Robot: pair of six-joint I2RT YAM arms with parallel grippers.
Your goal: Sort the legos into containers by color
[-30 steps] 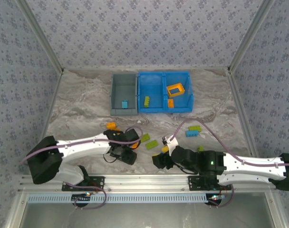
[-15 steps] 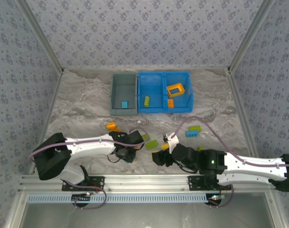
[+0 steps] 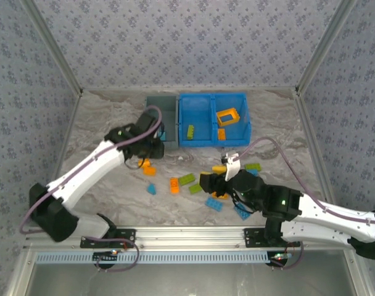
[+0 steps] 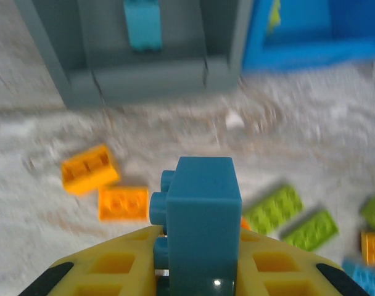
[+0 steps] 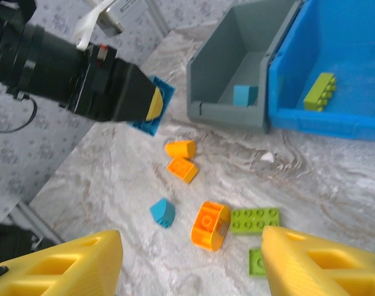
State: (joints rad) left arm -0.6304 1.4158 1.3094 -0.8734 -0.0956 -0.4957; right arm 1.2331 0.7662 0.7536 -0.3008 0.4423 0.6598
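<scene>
Left gripper (image 4: pixel 197 250) clenched on blue brick (image 4: pixel 203 206), facing grey-blue bin (image 4: pixel 144 83); next: carry over rim, release. Right gripper (image 5: pixel 190 246) spread, empty.

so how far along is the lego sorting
Done: a blue brick in the grey bin, a green brick in the blue bin's left compartment, the orange frame and an orange brick in its right. In hand: the left tool grips a second blue brick near the grey bin. Left: loose bricks on the table; the right tool is open.
</scene>
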